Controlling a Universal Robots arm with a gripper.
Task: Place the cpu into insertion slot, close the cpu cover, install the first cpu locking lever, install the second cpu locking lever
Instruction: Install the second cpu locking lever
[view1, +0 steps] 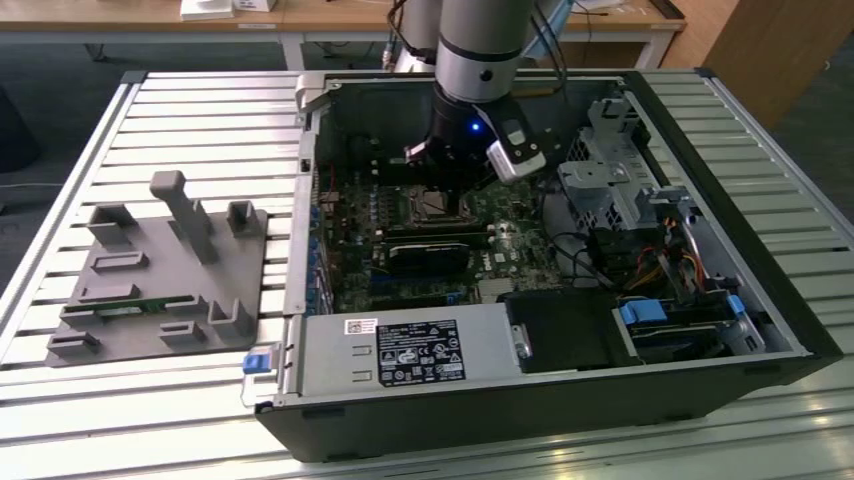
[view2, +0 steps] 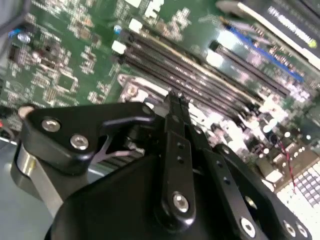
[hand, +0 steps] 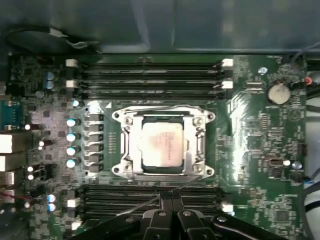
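Claw pinched together, gripping nothing, poised at six o'clock of the insertion slot. Cpu already seated there, cpu cover down over it. Likely hazard — closed tips skidding off a thin lever wire, scraping nearby memory slots.

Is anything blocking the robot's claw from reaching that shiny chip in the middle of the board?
Nothing visible does. In the first wrist view the cpu already sits in the insertion slot, framed by the cpu cover lying flat around it. The gripper hovers beside it over the memory slots, fingers together.
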